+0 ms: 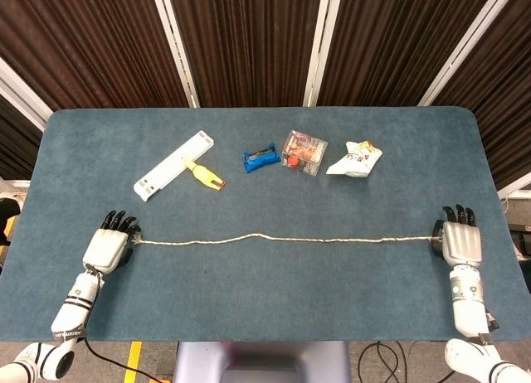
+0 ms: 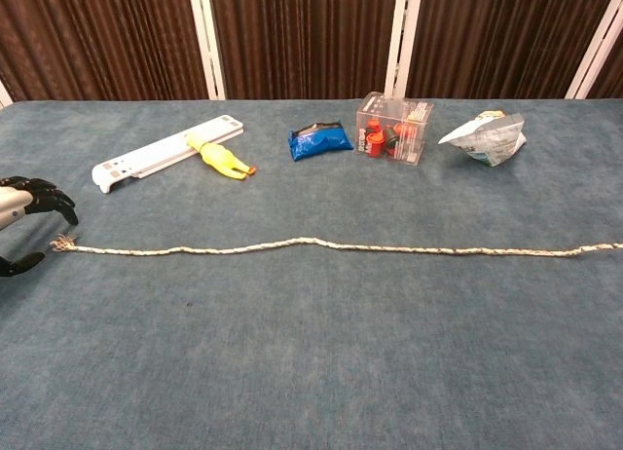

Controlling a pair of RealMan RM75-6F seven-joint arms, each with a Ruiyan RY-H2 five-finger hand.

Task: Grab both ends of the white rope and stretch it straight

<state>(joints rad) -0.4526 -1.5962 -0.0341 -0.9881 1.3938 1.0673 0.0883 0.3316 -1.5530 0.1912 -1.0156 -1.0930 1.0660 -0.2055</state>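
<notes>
The white rope point(image 1: 282, 238) lies nearly straight across the blue table, with a slight rise left of its middle. Its frayed left end point(image 2: 64, 243) rests free on the cloth. My left hand point(image 1: 106, 249) sits just beside that end with its fingers point(image 2: 44, 195) spread apart and nothing between them. The rope's right end runs into the thumb side of my right hand point(image 1: 460, 242), which holds it at the table's right edge. The chest view does not show the right hand, and the rope point(image 2: 389, 246) leaves that frame on the right.
Along the far side of the table point(image 1: 265, 317) lie a white flat bar point(image 1: 174, 176), a yellow toy point(image 1: 204, 176), a blue packet point(image 1: 262, 158), a clear box of small items point(image 1: 304, 152) and a crumpled white bag point(image 1: 354, 159).
</notes>
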